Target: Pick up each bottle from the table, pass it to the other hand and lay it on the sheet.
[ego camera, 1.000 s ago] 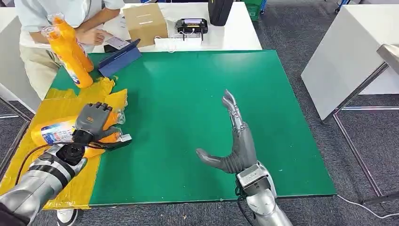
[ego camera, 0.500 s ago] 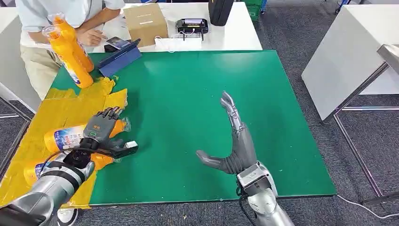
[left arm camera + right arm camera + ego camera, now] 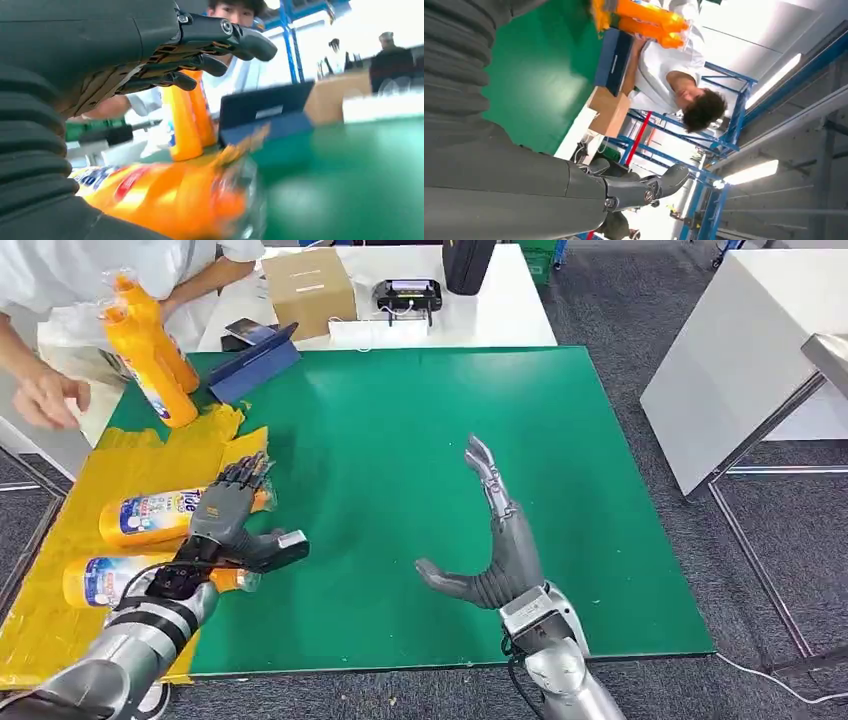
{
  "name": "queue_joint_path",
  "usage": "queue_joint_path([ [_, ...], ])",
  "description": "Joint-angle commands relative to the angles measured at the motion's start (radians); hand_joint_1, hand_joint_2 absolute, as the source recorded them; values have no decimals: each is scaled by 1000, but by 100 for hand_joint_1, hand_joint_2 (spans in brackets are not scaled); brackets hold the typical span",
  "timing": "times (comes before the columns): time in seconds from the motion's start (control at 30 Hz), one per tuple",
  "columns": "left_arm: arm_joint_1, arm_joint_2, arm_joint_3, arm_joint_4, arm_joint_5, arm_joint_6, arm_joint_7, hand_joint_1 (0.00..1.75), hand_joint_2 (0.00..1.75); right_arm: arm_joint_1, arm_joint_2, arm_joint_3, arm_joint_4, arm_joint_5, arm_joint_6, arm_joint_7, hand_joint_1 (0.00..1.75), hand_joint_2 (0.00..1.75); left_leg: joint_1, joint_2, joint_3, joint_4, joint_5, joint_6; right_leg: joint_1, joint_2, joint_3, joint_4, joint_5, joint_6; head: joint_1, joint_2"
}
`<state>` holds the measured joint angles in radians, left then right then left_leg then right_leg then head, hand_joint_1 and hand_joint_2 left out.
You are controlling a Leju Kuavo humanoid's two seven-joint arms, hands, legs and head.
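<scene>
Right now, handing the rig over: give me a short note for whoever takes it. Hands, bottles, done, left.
Left hand: open, fingers spread above the upper lying orange plastic bottle, holding nothing.
Right hand: open, upright over the green table mat, holding nothing.
Bottles: two lie on the yellow plastic sheet; the lower lying orange bottle is nearer the robot. Two standing orange bottles wait at the far left corner, beside a blue tablet case. A person's hand is close by them.
Done: two bottles laid down.
Left: the two standing ones, each picked up, passed across and laid on the sheet.
</scene>
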<state>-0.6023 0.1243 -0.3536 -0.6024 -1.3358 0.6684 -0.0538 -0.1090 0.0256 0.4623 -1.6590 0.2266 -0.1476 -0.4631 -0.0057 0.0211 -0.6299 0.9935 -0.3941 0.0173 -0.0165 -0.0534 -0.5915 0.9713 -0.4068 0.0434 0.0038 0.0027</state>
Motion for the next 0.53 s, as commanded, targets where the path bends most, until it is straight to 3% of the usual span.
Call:
queue_joint_path([
  [0.03,108,-68,140,-364,128,30,-109,0,175,14,-19,-20,17,13,-25,3,0,175,1,-2,2,0,-1,-1,0,2,3,-1,-1,-1,0,0],
  [0.17,185,-72,89,-672,126,-66,-69,0,175,53,-17,-48,-11,32,-45,5,0,175,2,-4,2,1,-2,-1,1,1,3,0,-2,-1,0,0],
  [0.3,267,-62,-15,-960,283,-172,-107,0,175,105,-11,-80,-40,49,-73,6,0,175,2,-4,1,3,-3,-1,1,2,3,0,-3,-1,0,0],
  [0.47,467,-72,-80,-1114,851,-425,-258,0,175,188,-16,-113,-58,4,-23,8,0,175,0,-1,3,-1,-3,-1,0,4,4,-2,-2,-1,0,0],
  [0.5,548,-72,-89,-1124,1050,-547,-299,0,175,226,-20,-131,-66,-8,-23,9,0,175,0,0,2,-1,-3,0,0,3,2,-2,-1,0,0,0],
  [0.53,575,-69,-94,-1122,1049,-543,-319,0,175,238,-23,-134,-69,-7,-23,7,0,175,0,1,7,-2,-6,-1,0,6,8,-4,-3,-1,0,0],
])
